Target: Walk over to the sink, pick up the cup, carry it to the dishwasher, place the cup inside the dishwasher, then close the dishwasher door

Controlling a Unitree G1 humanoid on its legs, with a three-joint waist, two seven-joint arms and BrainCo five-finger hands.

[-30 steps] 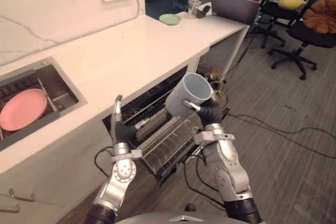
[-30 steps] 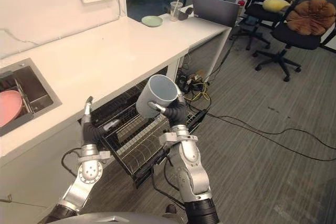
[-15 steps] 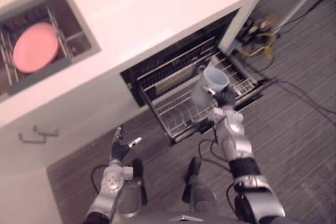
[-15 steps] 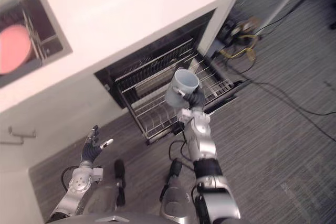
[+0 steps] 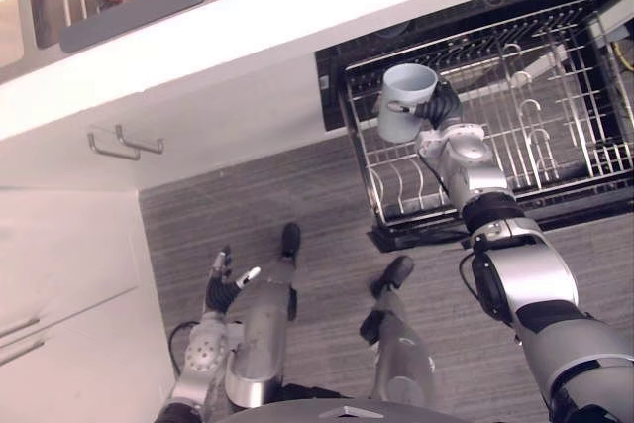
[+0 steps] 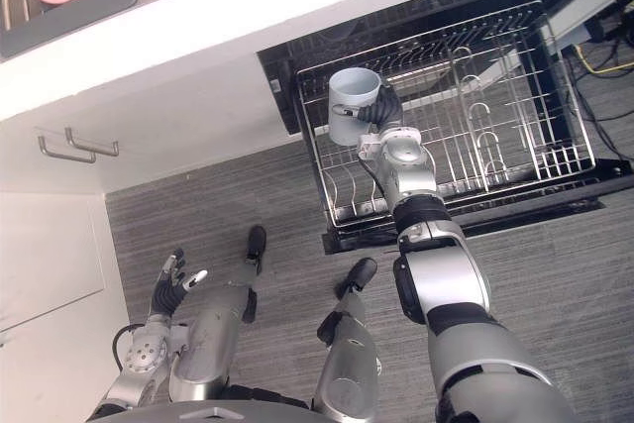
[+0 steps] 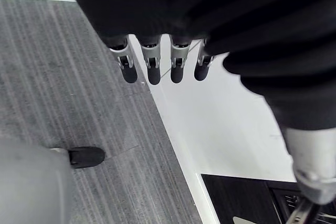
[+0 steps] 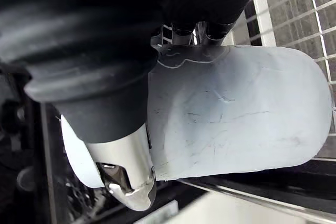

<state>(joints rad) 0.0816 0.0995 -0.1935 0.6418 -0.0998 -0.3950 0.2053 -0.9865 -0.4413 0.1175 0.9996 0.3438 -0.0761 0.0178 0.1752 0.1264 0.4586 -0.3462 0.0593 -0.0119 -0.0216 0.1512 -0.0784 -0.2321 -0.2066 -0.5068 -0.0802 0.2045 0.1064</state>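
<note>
One pale blue cup (image 5: 403, 104) sat upright, clasped in our right hand (image 5: 443, 106) above the pulled-out dishwasher rack (image 5: 555, 136) at upper right, which we judged ready for setting it down, while our left hand (image 5: 222, 287) hung slack and empty at lower left.

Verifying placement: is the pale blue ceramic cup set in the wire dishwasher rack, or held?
Held. Right hand grips the pale blue ceramic cup, mouth up, over the wire dishwasher rack's corner; rack contact: cannot tell.
</note>
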